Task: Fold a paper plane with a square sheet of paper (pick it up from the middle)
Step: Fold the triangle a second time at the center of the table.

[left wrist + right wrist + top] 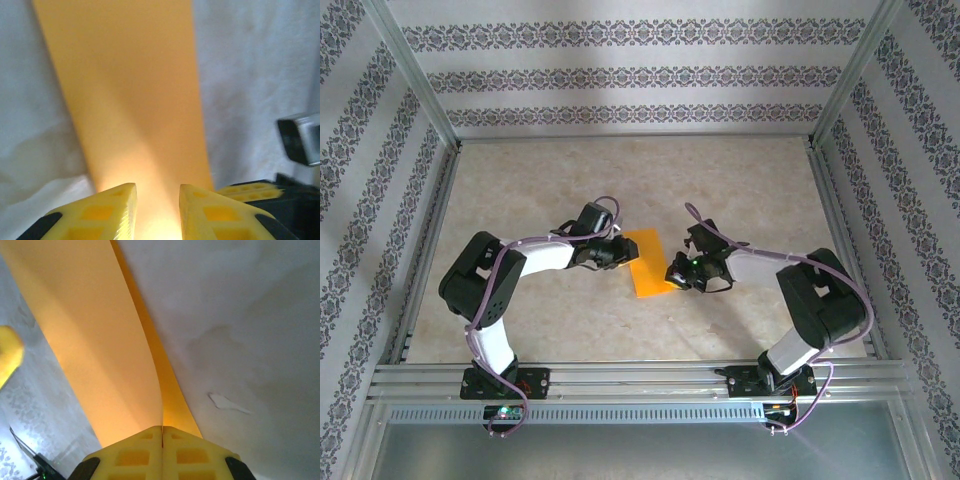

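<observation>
At the middle of the worktop [740, 190] the square sheet of paper [647, 262] lies between 2 arms, right fingers [135, 452] pressed together pinching its curled edge, left fingers [107, 210] slightly spread over the opposite end; a fold looks underway, next needing a flattened crease.

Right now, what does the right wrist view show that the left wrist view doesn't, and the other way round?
Right wrist view: the right hand, its fingers pressed together on the edge of the orange sheet, which rises in two layers that part from a crease. Left wrist view: the left hand, its fingers apart, with the sheet running out as one flat strip, and a grey and black piece of hardware at the right edge. Both: the sheet and the pale table.
</observation>
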You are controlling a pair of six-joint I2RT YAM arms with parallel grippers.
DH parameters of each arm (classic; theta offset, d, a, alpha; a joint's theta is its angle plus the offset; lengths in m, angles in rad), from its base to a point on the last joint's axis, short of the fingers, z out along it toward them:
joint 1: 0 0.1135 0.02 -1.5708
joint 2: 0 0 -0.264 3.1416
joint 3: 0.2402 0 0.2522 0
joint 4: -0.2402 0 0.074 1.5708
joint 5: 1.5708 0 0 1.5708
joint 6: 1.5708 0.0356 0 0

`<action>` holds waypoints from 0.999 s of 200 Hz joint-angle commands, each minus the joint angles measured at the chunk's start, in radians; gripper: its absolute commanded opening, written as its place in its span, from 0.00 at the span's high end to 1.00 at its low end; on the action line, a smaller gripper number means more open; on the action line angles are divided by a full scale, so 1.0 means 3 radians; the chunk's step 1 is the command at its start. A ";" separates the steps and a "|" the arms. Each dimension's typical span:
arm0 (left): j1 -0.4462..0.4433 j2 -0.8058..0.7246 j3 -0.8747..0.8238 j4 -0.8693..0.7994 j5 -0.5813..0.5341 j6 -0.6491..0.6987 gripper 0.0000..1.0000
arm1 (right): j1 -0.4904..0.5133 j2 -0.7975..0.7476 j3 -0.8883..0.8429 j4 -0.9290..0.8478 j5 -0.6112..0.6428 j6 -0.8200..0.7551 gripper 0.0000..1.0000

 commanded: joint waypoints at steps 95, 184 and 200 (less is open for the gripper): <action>-0.0092 0.0449 0.0231 0.0096 0.0035 -0.0198 0.79 | -0.0043 -0.0204 -0.0142 0.0249 0.0076 0.0565 0.97; -0.0092 0.0537 0.0322 -0.0386 -0.0143 -0.0005 0.80 | -0.0094 -0.0140 -0.0029 0.0042 -0.0105 0.0510 0.86; -0.0093 0.0554 0.0341 -0.0415 -0.0142 0.0007 0.81 | -0.0100 -0.0138 -0.0026 0.0013 -0.0118 0.0508 0.86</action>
